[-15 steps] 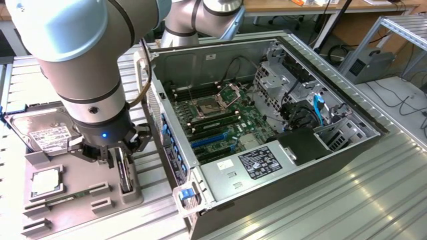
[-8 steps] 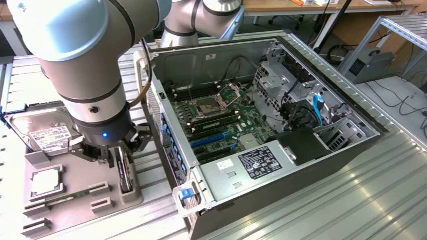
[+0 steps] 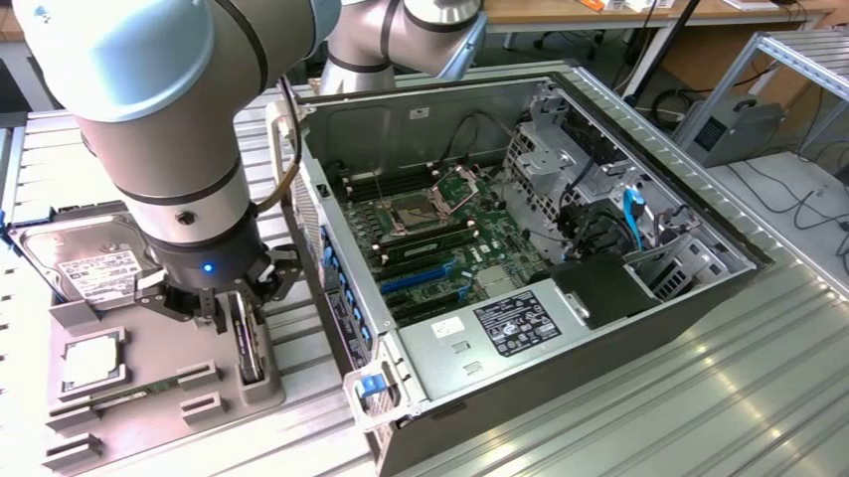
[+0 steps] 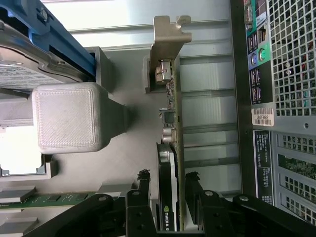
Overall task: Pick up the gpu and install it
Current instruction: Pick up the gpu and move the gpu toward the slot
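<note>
The gpu (image 3: pixel 249 350) stands on its long edge in a slot of the grey parts holder (image 3: pixel 146 417), just off the open computer case (image 3: pixel 663 328). In the wrist view the gpu (image 4: pixel 171 148) shows its green board, a black cooler and a pale metal bracket (image 4: pixel 170 34) at the far end. My gripper (image 3: pixel 231 316) is lowered over the card. In the wrist view the gripper (image 4: pixel 167 176) straddles it, one finger (image 4: pixel 143 178) on each side. The jaws stand open, with a narrow gap showing on the cooler side.
A silver hard drive (image 3: pixel 90 266) with a white label, a processor (image 3: pixel 90 360) and a memory stick (image 3: pixel 126 394) lie on the same holder. The case's motherboard (image 3: pixel 438 243) lies exposed with blue slots (image 3: pixel 422 276). The case's rear wall (image 4: pixel 286 98) runs close alongside the card.
</note>
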`<state>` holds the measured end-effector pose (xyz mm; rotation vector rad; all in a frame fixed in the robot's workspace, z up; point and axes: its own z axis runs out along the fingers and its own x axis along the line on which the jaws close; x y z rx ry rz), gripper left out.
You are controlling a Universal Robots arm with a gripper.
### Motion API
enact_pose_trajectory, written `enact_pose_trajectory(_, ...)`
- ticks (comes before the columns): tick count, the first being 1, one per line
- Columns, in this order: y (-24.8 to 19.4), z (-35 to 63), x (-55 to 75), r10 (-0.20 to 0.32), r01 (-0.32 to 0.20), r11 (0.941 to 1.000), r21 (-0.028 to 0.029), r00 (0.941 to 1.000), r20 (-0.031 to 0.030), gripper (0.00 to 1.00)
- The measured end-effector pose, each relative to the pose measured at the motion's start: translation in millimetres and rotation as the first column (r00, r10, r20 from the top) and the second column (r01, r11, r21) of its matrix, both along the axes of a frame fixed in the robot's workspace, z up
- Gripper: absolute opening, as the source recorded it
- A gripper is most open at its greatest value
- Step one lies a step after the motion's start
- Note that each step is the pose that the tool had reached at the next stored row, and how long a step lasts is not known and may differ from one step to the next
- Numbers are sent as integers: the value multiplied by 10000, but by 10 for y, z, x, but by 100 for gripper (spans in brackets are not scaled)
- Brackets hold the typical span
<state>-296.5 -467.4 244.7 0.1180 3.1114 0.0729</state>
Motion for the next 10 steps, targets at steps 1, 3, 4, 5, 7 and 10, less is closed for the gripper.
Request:
enact_pose_trajectory(1,0,0,0,0,0,10000,0,10000,0,42)
enact_pose_trajectory(3,0,0,0,0,0,10000,1,10000,1,42)
enact_pose_trajectory(4,0,-3,0,0,0,10000,1,10000,1,42)
enact_pose_trajectory(5,0,-7,0,0,0,10000,2,10000,2,42)
enact_pose_trajectory(7,0,-20,0,0,0,10000,0,10000,0,42)
enact_pose_trajectory(10,0,-35,0,0,0,10000,-1,10000,-1,42)
